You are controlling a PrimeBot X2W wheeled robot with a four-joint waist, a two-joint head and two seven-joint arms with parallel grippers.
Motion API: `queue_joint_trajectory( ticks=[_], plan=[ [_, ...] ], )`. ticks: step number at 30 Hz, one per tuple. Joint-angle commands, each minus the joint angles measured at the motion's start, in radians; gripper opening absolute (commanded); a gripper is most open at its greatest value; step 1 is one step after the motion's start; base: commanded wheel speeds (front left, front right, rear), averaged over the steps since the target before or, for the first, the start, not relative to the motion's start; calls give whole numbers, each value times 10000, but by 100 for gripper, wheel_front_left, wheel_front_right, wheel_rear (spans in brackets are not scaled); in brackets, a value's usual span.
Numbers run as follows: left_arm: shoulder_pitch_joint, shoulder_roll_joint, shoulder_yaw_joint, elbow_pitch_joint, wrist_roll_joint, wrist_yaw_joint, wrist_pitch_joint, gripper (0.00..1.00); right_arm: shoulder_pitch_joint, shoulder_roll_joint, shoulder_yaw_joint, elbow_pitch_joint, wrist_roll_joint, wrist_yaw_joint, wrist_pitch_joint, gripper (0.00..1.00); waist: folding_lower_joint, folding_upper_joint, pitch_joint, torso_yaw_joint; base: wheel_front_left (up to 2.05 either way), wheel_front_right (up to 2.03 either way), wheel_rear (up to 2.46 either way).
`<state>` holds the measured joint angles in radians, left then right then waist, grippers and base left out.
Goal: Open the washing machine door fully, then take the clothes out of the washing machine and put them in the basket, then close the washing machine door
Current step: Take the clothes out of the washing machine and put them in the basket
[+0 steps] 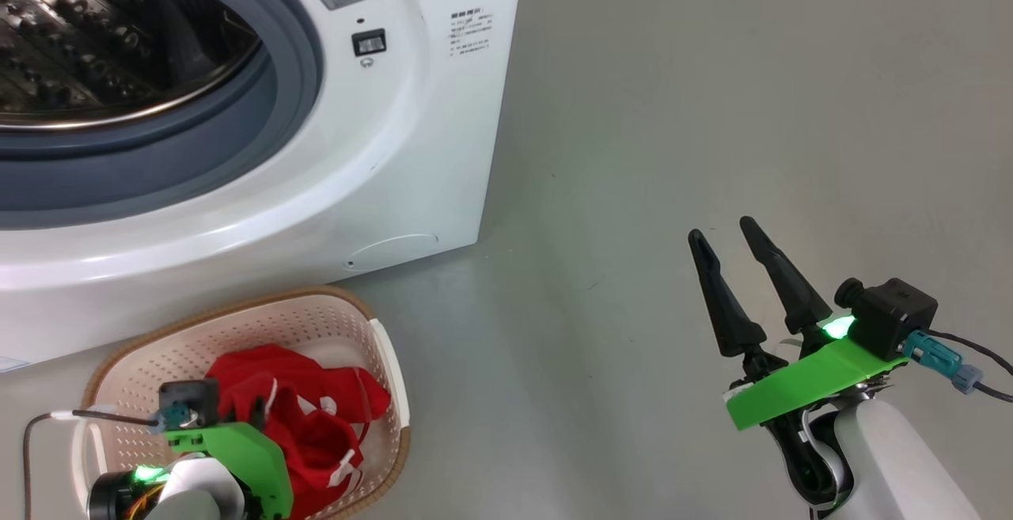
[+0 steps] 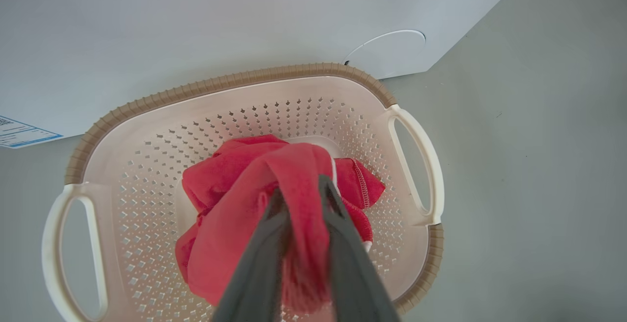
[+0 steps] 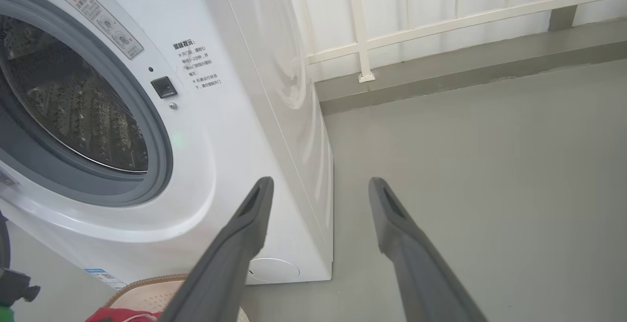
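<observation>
We see left jaws pinching clothes (image 2: 230,175) above basket (image 2: 235,79) middle, bulk inside. Our worry: thin fabric snags jaws (rides out over basket rim on lift). Right jaws spread, well right of basket.

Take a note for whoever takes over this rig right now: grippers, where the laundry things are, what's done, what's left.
Left gripper: fingers shut on a fold of the red fabric clothes, low over the cream perforated plastic basket.
Right gripper: open, empty, above the floor to the right of the white front-loading washing machine.
Clothes: piled in the basket, which stands on the floor before the machine.
Done: the opening is uncovered; the visible part of the steel drum holds no clothes.
Left: release the cloth, close the door.
</observation>
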<state>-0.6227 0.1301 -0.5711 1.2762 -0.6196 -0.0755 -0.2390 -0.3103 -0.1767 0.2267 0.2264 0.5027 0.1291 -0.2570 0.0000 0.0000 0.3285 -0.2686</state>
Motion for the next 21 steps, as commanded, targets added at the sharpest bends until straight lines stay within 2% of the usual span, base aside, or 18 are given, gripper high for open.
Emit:
queue_joint_trajectory(
  ticks=[1, 12, 21],
  plan=[
    [-192, 263, 170, 7, -94, -99, -125, 100, -90, 13, 136, -227, -36, 16, -48, 100, 0, 0, -49, 39, 0, 0, 0],
    [-211, 294, 257, -160, -218, -313, -216, 100, -31, -34, 76, -145, -37, 16, -48, 100, 0, 0, -475, 423, 0, 0, 0],
    [242, 648, 697, -1583, 58, -221, -225, 100, 129, -74, 30, -86, -4, 16, -48, 100, 0, 0, -837, 747, 0, 0, 0]
  ],
)
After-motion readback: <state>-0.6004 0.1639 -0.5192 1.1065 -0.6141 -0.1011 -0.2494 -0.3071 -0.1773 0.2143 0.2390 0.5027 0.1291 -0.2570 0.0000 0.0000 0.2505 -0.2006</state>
